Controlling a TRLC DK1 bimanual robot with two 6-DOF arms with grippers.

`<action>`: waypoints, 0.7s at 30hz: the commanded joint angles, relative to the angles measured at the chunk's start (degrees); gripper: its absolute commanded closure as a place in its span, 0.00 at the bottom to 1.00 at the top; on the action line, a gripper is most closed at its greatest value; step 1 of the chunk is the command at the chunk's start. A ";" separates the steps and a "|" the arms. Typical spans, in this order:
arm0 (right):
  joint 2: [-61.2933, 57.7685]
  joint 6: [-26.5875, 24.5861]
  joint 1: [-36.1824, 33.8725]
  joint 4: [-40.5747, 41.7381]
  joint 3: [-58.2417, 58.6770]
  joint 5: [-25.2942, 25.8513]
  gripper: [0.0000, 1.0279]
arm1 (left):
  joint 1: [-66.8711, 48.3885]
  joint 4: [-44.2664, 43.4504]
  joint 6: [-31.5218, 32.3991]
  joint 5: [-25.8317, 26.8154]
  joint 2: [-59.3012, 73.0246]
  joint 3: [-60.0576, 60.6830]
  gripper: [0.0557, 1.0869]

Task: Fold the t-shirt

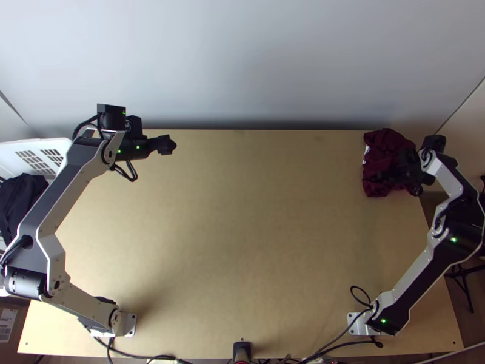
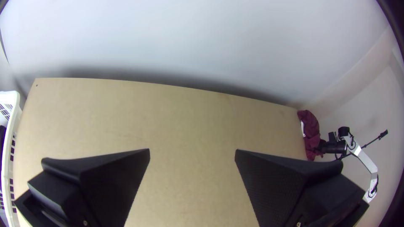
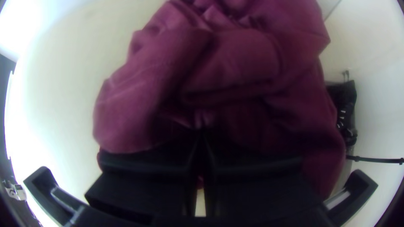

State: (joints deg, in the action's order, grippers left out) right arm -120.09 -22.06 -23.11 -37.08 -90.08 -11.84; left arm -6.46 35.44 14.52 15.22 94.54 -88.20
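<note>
- At the far right corner of the table, the shirt is left bunched in a small heap, its cloth rumpled into thick, loose folds (a bit of white is shown at its left side).
- Over that heap, the right gripper is placed, well out from its base; by the right wrist view, its two fingers are brought nearly together, with maroon cloth pinched at their tips. Which part of the shirt is gripped cannot be told.
- Above the far left part of the table, the left gripper is held, pointed toward the right. Its fingers are set wide apart (as seen from its own wrist), and nothing is held between them; bare wood is seen through the gap.
- Beside the table's left edge, a white basket is seen, and dark cloth is held in it.
</note>
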 commanded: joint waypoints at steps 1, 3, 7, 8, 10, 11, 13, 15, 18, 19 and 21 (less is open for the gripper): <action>9.70 -4.30 -1.67 -2.47 8.26 -2.49 0.80 | -0.13 0.07 -0.02 0.68 -1.03 0.49 0.04; 13.22 -4.30 -2.20 -3.61 10.19 -4.16 0.54 | -0.05 0.15 -0.02 1.56 -1.64 0.49 0.04; 17.70 -6.15 -2.29 -12.40 10.81 -5.92 0.19 | 0.13 0.68 -0.02 1.65 -2.61 0.58 0.04; 19.11 -6.24 -2.29 -13.54 11.42 -6.53 0.13 | 0.22 1.03 -0.11 1.56 -2.96 0.66 0.04; 22.71 -6.50 -2.20 -15.83 12.83 -7.59 0.11 | 0.48 1.30 -0.29 1.56 -4.28 1.63 0.04; 25.00 -6.50 -2.02 -16.62 14.06 -8.56 0.11 | 0.75 1.30 -0.55 1.56 -5.33 2.42 0.04; 30.97 -6.50 -1.14 -17.50 17.22 -9.87 0.10 | 1.36 1.30 -1.16 1.56 -7.62 4.18 0.04; 37.21 -6.15 0.35 -17.94 20.56 -10.31 0.10 | 2.33 1.30 -1.78 1.56 -10.26 6.20 0.04; 46.18 -2.90 3.51 -18.64 24.96 -11.81 0.10 | 3.65 1.30 -3.36 1.56 -14.74 10.24 0.04; 49.34 -1.40 4.83 -18.64 26.45 -12.25 0.10 | 4.26 1.30 -4.15 1.56 -16.41 12.00 0.04; 55.32 2.64 7.38 -17.15 29.26 -12.42 0.10 | 5.32 1.12 -5.21 1.56 -19.75 15.43 0.04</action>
State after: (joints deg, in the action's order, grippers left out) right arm -82.54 -26.04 -21.43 -53.98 -69.47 -22.09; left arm -3.86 36.62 12.01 16.75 83.37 -80.79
